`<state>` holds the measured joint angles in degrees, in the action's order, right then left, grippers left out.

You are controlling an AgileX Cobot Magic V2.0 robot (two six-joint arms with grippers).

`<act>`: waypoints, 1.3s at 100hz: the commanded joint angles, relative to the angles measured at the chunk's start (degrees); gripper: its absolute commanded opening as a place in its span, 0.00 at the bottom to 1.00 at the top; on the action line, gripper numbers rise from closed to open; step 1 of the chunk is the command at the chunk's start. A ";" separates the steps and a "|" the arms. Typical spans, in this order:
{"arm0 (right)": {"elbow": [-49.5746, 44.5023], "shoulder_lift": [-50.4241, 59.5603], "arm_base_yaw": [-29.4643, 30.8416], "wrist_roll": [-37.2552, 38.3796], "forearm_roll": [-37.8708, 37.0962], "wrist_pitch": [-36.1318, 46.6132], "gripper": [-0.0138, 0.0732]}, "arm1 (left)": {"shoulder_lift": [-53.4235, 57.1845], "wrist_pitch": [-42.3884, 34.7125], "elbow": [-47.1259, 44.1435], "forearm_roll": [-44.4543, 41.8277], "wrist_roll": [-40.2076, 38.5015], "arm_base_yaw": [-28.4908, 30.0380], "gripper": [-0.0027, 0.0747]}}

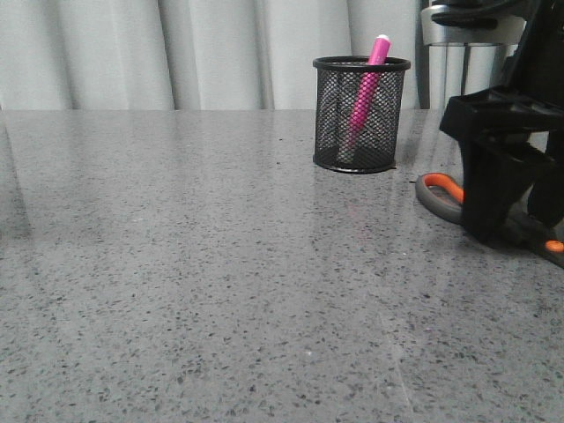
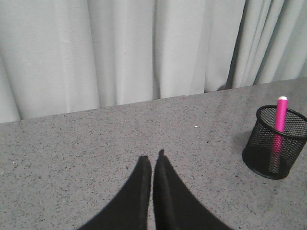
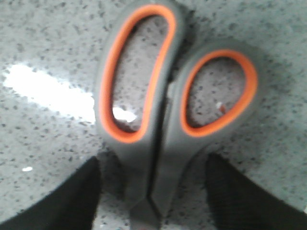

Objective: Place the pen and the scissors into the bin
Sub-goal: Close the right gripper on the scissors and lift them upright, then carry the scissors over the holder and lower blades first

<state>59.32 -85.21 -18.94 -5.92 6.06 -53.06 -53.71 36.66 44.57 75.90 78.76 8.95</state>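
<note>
**Closing in on the scissors: pen binned, second item pending**

Straddling the scissors (image 3: 163,124) is the right gripper (image 3: 152,201), seen in its own wrist view with one dark finger (image 3: 62,201) on each side of the grey shank just below the two orange-lined loops. The jaws stand wide apart, a clear strip of speckled worktop (image 3: 43,57) showing between each finger and the plastic; nothing is held. The scissors lie flat, blades shut as far as the handles suggest; the blade end falls under the frame edge and is not visible.

Front view: the right arm's black housing sits low over the worktop, hiding most of the scissors. Only one orange-and-grey loop pokes out beside it, and a bit of orange shows at the far right edge.

The left gripper (image 2: 152,165) hovers above bare worktop, its two fingers pressed together along nearly their whole length, empty.

Further back stands the bin (image 1: 360,115), upright, black mesh, near the rear edge before the grey curtain (image 1: 176,53). The pen (image 1: 366,92) is already inside, leaning against the rim with its white tip above the top.

Judgement: first half of the task is complete; the step in hand is the grasp of the scissors. Next move calls for closing the jaws squarely on the shank, lifting clear, then carrying to the bin and lowering blades-first. The bin is narrow and partly taken up by the leaning pen, so the entry needs to favour the open side.
</note>
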 commanded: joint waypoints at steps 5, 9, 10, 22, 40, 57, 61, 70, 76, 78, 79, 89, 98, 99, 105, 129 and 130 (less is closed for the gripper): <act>1.28 0.98 -0.07 -0.06 0.51 0.42 0.45 | 0.76 -0.40 1.52 3.15 0.46 -0.39 0.01; 1.28 0.98 -0.07 -0.06 0.51 0.10 0.38 | 0.76 -0.40 1.52 3.15 0.40 -0.39 0.01; 1.28 0.98 -0.07 -0.06 0.51 0.13 0.37 | 0.76 -0.40 1.52 3.15 0.40 -0.39 0.01; 1.28 0.98 -0.07 -0.06 0.51 -0.59 0.18 | 0.76 -0.98 1.52 3.15 0.40 -0.39 0.01; 1.28 1.69 -0.07 -1.20 0.40 -0.54 0.07 | 0.76 -1.20 1.52 3.15 0.40 -0.39 0.01; 1.16 9.07 -0.07 -1.33 0.27 2.49 0.07 | 0.76 -1.20 1.52 3.15 0.40 -0.39 0.01; 0.58 11.42 -0.07 -1.33 0.12 4.98 0.07 | 0.76 -1.20 1.52 3.15 0.40 -0.39 0.01; -3.30 18.06 -0.07 -1.33 0.12 15.86 0.07 | 0.76 -1.20 1.52 3.30 0.40 -0.39 0.01; -7.26 22.24 -0.07 -1.33 0.49 24.51 0.07 | 0.76 -1.20 1.52 3.70 0.40 -0.39 0.01; -8.51 23.36 -0.07 -1.33 0.84 27.78 0.07 | 0.76 -1.20 1.52 3.84 0.40 -0.39 0.01; -8.90 23.71 -0.07 -1.33 0.98 29.91 0.07 | 0.76 -1.20 1.52 3.84 0.40 -0.39 0.01; -12.29 26.42 -0.07 -1.33 2.31 41.50 0.07 | 0.76 -1.20 1.52 4.60 0.40 -0.39 0.01; -12.42 26.03 -0.07 -1.33 2.31 49.03 0.07 | 0.76 -1.20 1.52 5.13 0.40 -0.39 0.01; -12.42 25.82 -0.07 -1.33 2.31 49.69 0.07 | 0.76 -1.20 1.52 5.13 0.40 -0.39 0.01; -12.42 24.81 -0.07 -1.33 2.31 56.11 0.07 | 0.76 -1.20 1.52 5.13 0.40 -0.39 0.01; -12.42 15.56 -1.03 -1.33 2.31 87.07 0.07 | 0.76 -1.20 1.52 5.13 0.40 -0.39 0.01; -12.42 14.90 -1.23 -1.33 2.31 88.92 0.07 | 0.76 -1.20 1.52 5.13 0.40 -0.39 0.01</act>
<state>45.34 -68.04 -19.46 -6.66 8.42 17.82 -53.71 35.92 44.57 77.67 79.04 8.95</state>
